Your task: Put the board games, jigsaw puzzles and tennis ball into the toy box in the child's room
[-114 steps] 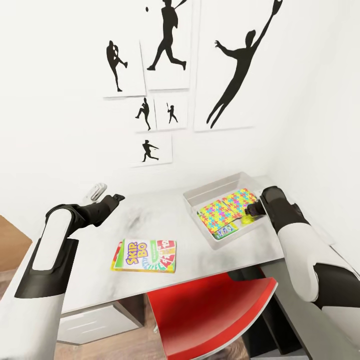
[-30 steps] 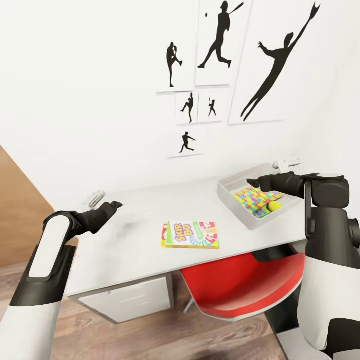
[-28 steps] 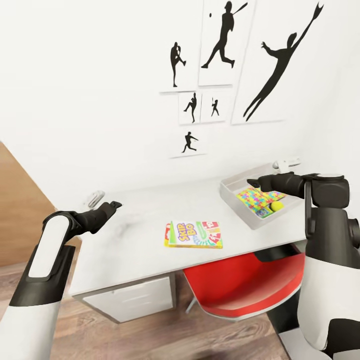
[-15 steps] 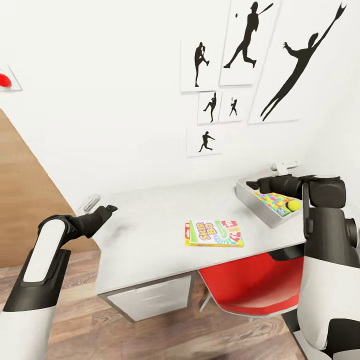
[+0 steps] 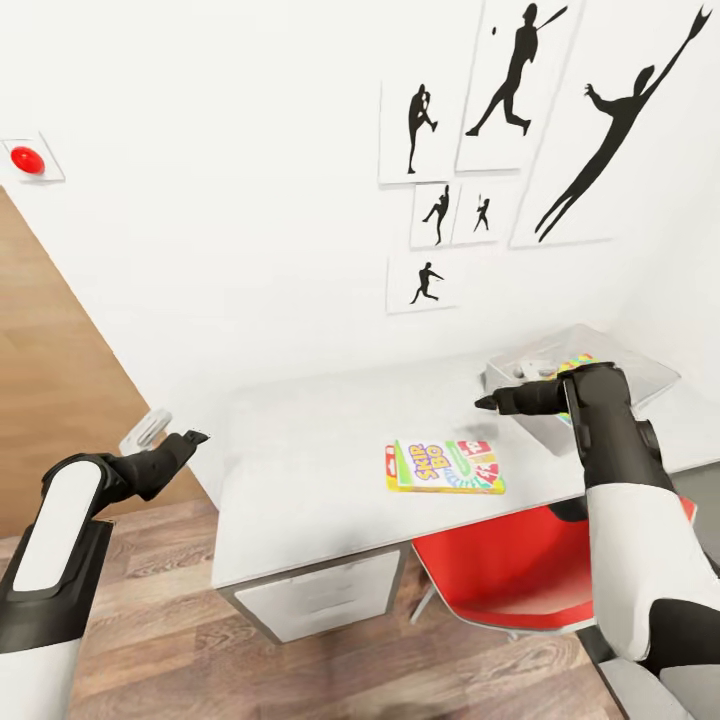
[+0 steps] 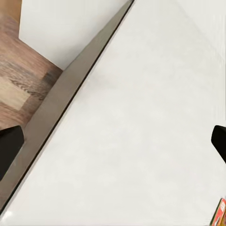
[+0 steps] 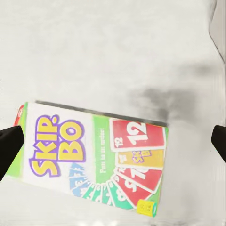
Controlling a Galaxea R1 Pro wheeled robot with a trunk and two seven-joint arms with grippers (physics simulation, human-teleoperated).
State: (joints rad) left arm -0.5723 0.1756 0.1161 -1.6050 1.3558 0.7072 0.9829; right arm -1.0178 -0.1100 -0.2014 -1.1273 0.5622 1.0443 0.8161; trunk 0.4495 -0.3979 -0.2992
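1. Yellow, green and red stand out on the SKIP-BO board game [image 5: 444,467], which lies flat on the pale grey counter [image 5: 300,450], near its front edge and above the red chair [image 5: 510,570].
2. The toy box [image 5: 640,375] sits at the far right end of the counter. A strip of jigsaw puzzle colour [image 5: 572,364] peeps over its wall; the right arm hides most of what is inside, so I cannot tell what else it holds.
3. The right gripper [image 5: 490,403] hangs above the counter between the toy box and the SKIP-BO box. In the right wrist view its fingertips [image 7: 10,141] stand wide apart on either side of the box [image 7: 92,157], released and grasping nothing.
4. The left gripper [image 5: 190,438] hovers off the counter's left end over the wood floor [image 5: 150,600], also spread and empty.
5. My judgement: some toys are already in the tray, this SKIP-BO box remains outside it, and the games on the bed are not accounted for here.
6. Picking up a box this thin and flat looks awkward; the fingers may need an edge.
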